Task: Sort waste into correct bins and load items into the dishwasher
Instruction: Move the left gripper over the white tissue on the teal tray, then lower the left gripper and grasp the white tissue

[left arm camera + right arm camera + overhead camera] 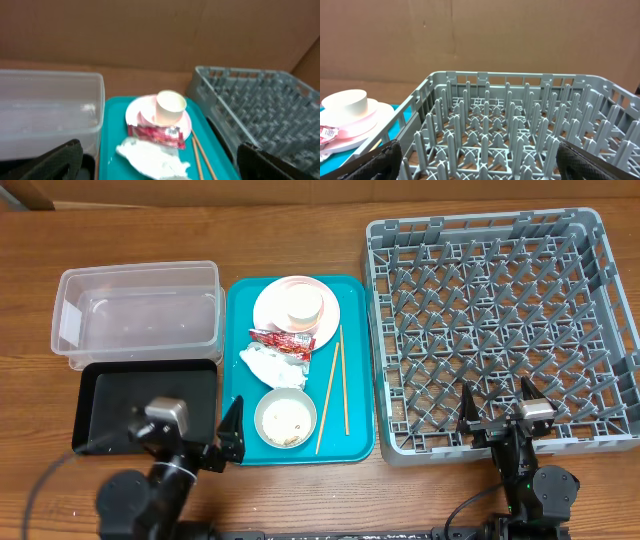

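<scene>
On the teal tray [240, 380] a pink plate [322, 320] carries a white cup [300, 302]. In front of it lie a red-and-white sauce packet [283, 341], a crumpled napkin [272, 365] and a white bowl holding rice grains [285, 418]. Chopsticks [333, 395] lie to the right. The clear tub [138, 315] and black tray [150, 400] are at the left, the grey dish rack [500, 330] at the right. My left gripper [185, 428] is open and empty at the black tray's front. My right gripper [497, 412] is open and empty over the rack's front edge.
The left wrist view shows the napkin [150, 157], packet [155, 135], plate [145, 112] and tub [50, 110]. The right wrist view shows rack pegs [520, 130] and the plate [350, 132] at left. A brown cardboard wall [480, 40] stands behind the wooden table [300, 240].
</scene>
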Motion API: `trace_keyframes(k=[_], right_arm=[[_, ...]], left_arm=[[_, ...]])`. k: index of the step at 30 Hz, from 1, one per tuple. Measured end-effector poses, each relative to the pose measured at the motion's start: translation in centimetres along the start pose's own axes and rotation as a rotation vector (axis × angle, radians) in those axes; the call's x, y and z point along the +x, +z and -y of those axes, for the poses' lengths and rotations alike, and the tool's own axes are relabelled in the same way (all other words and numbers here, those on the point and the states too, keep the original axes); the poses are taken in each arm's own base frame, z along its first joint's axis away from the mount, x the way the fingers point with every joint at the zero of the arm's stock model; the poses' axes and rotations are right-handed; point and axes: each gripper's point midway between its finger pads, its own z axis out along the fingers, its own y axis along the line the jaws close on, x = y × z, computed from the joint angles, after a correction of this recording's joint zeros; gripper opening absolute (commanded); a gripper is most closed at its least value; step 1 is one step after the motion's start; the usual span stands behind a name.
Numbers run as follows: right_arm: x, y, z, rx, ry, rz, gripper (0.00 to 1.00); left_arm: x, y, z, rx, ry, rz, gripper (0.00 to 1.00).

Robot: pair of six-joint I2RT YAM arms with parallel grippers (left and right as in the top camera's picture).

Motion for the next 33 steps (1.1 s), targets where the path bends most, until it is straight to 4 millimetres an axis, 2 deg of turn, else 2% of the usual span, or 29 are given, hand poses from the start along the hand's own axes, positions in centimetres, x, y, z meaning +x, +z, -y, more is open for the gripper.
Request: trace_keyframes(k=[6, 12, 16, 17, 19, 20, 21, 28, 33], right_arm=[[0.0, 0.0, 0.0, -0.001, -0.001, 0.001, 1.00], [0.0, 0.0, 0.0, 0.000, 0.000, 0.001, 1.00], [0.0, 0.0, 0.0, 0.000, 0.000, 0.001, 1.00], [0.0, 0.0, 0.0, 0.000, 0.000, 0.001, 1.00], [0.0, 0.0, 0.0, 0.000, 0.000, 0.001, 1.00], [0.0, 0.0, 0.0, 0.000, 0.000, 0.001, 1.00], [0.0, 0.0, 0.0, 0.000, 0.000, 0.001, 1.00], [0.0, 0.0, 0.0, 0.000, -0.001, 0.001, 1.00], [0.0, 0.0, 0.0, -0.001, 0.000, 0.000, 1.00]], left_arm=[[-3.5, 1.1, 1.7, 0.015, -0.078, -0.325, 1.00], [-6.8, 4.8, 2.6, 0.043, -0.160, -0.552, 1.00], [-6.5, 7.6, 2.2, 0.052, -0.195, -0.633, 1.00], [-6.1, 8.2, 2.1, 0.054, -0.204, -0.653, 0.71], [-5.0, 9.1, 1.8, 0.050, -0.229, -0.706, 0.25], [-4.4, 9.5, 1.6, 0.046, -0.238, -0.732, 0.11], [-3.8, 9.9, 1.4, 0.042, -0.250, -0.761, 0.04], [0.7, 10.6, 0.4, -0.005, -0.320, -0.970, 0.04], [3.6, 11.4, 0.4, -0.052, -0.308, -1.087, 0.04]])
